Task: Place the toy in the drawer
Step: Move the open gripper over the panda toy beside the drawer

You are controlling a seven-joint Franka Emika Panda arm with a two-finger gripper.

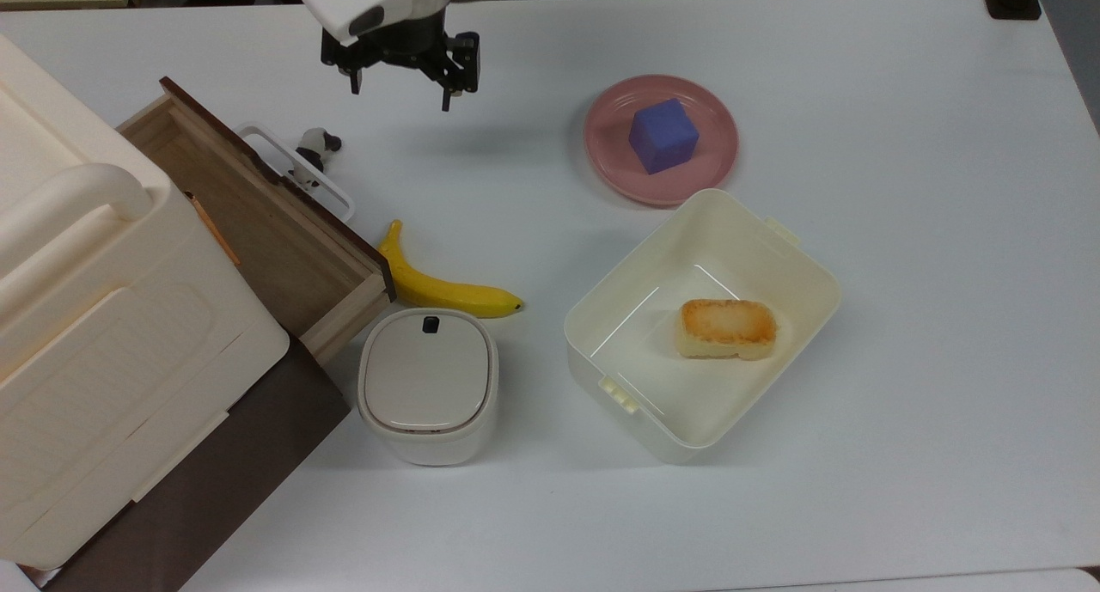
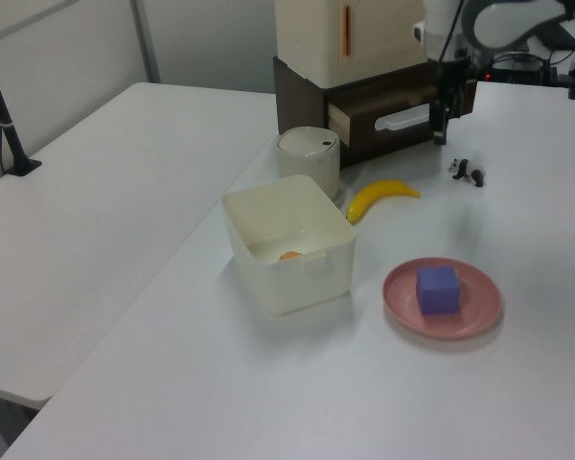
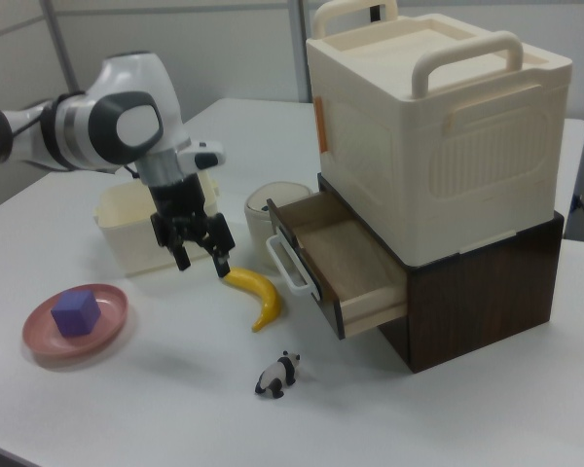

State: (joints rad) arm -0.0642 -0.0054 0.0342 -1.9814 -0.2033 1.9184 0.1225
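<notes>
The toy (image 1: 316, 149), a tiny black-and-white panda figurine, stands on the white table right in front of the drawer's white loop handle (image 1: 296, 173); it also appears as toy (image 3: 277, 375) and toy (image 2: 468, 171). The drawer (image 1: 258, 222) is pulled out, light wood inside with a dark brown front, and holds nothing. My gripper (image 1: 400, 91) hangs open above the table, up and to the right of the toy in the top view, holding nothing. In the right view the gripper (image 3: 202, 261) hovers over the banana's far end, fingers spread.
A yellow banana (image 1: 438, 287) lies by the drawer's corner. A small lidded white bin (image 1: 428, 386) stands below it. A cream tub (image 1: 778, 240) holds a piece of bread (image 1: 728, 327). A blue cube (image 1: 662, 135) sits on a pink plate (image 1: 713, 158). A large cream box (image 1: 86, 317) tops the drawer cabinet.
</notes>
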